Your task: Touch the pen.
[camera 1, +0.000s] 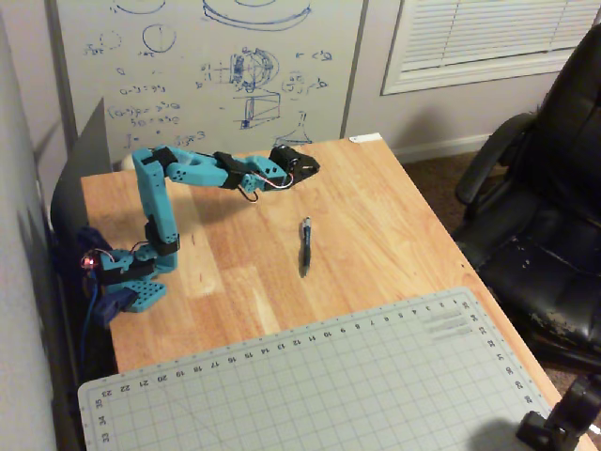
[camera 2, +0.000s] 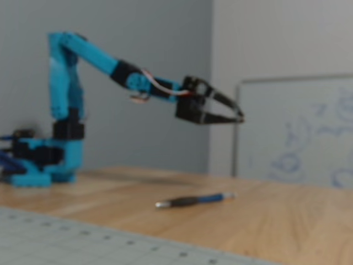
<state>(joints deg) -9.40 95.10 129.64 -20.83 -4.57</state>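
The pen point(camera 1: 305, 246) lies flat on the wooden tabletop point(camera 1: 376, 216), near the middle of its bare wood area in a fixed view, with its long axis running near to far. In the low side-on fixed view the pen point(camera 2: 193, 200) lies left to right, with its silvery end at the left and its blue section toward the right.

The teal arm's base point(camera 1: 127, 277) stands at the left edge of the tabletop. The arm reaches out toward the right, and the black end effector point(camera 1: 310, 165) hangs above the tabletop on the far side of the pen. In the side-on fixed view the end effector point(camera 2: 238, 117) is well above the wood, clear of the pen, and points right and slightly downward. Its two fingers converge toward the tips with only a narrow gap between them, and nothing is held; this view is blurred.

A grey gridded cutting mat point(camera 1: 329, 385) covers the near part of the tabletop. A whiteboard point(camera 1: 207, 66) with blue sketches stands behind the far edge. A black office chair point(camera 1: 545, 216) stands to the right.
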